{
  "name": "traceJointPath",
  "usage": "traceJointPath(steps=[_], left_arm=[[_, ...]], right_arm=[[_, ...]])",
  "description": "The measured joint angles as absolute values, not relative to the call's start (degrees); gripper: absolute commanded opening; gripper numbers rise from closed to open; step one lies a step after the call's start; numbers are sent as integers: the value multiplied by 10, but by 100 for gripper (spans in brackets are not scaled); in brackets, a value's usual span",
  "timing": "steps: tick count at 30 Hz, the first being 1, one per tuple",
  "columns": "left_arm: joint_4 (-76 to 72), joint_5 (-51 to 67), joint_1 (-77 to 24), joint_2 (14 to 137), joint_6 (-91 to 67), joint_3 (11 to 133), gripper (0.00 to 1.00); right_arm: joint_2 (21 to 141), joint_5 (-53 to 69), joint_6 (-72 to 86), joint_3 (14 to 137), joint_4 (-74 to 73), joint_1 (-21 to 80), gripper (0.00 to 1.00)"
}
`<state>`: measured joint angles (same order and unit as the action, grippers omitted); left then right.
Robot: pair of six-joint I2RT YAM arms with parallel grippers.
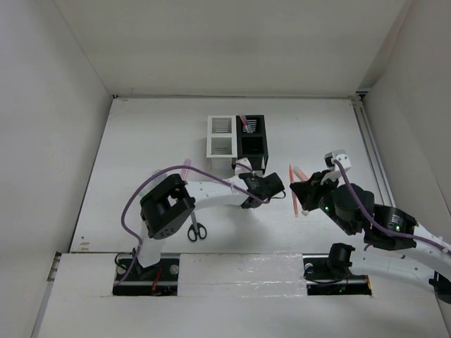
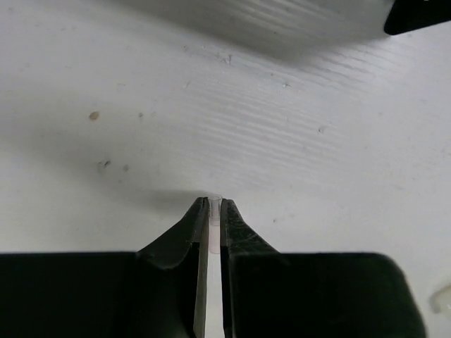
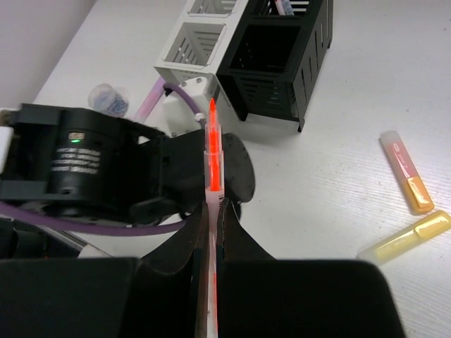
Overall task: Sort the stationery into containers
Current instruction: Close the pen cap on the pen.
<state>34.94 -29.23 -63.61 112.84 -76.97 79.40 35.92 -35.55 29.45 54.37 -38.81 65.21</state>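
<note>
The white container and the black container stand side by side at mid table, and they also show in the right wrist view, white and black. My right gripper is shut on a slim orange pen whose tip points toward them. From above, this gripper is right of the left one. My left gripper is shut on a slim, pale pink translucent pen, low over the table. It sits just in front of the black container.
A pink pen stands in the black container's back compartment. Black scissors lie near the left arm's base, and a pink pen lies left of the containers. An orange highlighter, a yellow highlighter and a bluish round piece lie on the table.
</note>
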Motion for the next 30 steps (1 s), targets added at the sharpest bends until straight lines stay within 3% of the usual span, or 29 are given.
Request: traceJointPath(steps=[8,15,20,30], left_arm=[[420,-367,-640,972,-771,781,0],[436,-432,-555,787,-723,735,0],[339,-459,-540,626,-611,663,0],[97,-385,-571,301,-434,456,0]], right_arm=[[375,-355,294,543,-364,652,0],[433,-315,282,499,-254,652,0],[515,-215,269,478,-116,648,0],[644,1,272,442,137,634,0]])
